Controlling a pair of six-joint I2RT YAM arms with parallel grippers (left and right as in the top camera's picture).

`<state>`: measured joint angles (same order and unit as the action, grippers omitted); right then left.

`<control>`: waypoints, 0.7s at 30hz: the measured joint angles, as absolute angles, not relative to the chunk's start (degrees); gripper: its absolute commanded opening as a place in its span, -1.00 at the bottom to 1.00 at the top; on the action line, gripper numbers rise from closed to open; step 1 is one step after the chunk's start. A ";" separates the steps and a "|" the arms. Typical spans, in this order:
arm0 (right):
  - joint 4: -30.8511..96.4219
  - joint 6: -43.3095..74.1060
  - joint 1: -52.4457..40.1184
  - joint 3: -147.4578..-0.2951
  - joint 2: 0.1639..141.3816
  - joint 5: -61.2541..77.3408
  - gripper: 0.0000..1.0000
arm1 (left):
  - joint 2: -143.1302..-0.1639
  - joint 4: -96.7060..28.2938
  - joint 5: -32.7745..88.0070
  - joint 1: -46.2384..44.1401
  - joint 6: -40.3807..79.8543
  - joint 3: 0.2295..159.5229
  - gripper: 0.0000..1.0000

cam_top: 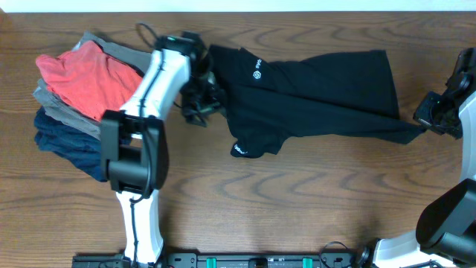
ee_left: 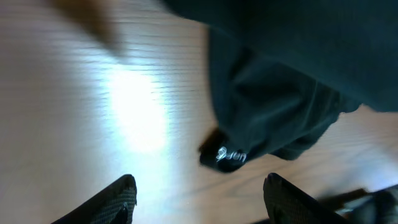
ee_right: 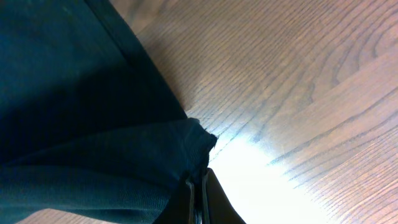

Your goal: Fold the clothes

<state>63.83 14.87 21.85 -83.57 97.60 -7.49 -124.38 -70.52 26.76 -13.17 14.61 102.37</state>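
Observation:
The clothes, a black T-shirt (cam_top: 312,89) with a small white logo, lie spread across the middle of the table, one sleeve folded toward the front. My left gripper (cam_top: 204,108) hovers at the shirt's left edge, open and holding nothing. In the left wrist view its fingertips (ee_left: 124,193) stand wide apart over bare wood, the gripper (ee_left: 202,199) just short of the lettered sleeve of the T-shirt (ee_left: 267,118). My right gripper (cam_top: 425,123) is shut on the shirt's right corner. In the right wrist view the gripper (ee_right: 199,199) pinches the T-shirt's (ee_right: 93,112) dark cloth.
A stack of folded garments lies at the left: red-orange (cam_top: 85,74) on top, grey (cam_top: 56,104) below it, navy (cam_top: 71,141) toward the front. The left arm (cam_top: 145,112) reaches over the table beside this stack. The wooden table (cam_top: 297,201) shows in front of the shirt.

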 measured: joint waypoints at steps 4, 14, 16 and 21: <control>63.92 14.87 21.85 -83.55 97.60 -7.46 -0.98 | -124.38 -64.14 24.93 -18.48 14.17 98.24 0.35; 63.66 14.87 21.85 -83.50 97.60 -7.49 -0.98 | -122.32 -45.87 24.01 -23.11 19.46 86.39 0.22; 63.64 14.90 21.85 -83.50 97.60 -7.49 -0.98 | -122.17 -43.92 24.01 -23.81 19.90 86.02 -0.16; 63.61 14.87 21.85 -83.50 97.60 -7.49 -0.98 | -122.56 -42.61 24.05 -24.77 20.12 85.10 -0.88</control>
<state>63.61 14.87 21.85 -83.50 97.60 -7.49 -122.56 -42.61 24.05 -24.77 20.12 85.10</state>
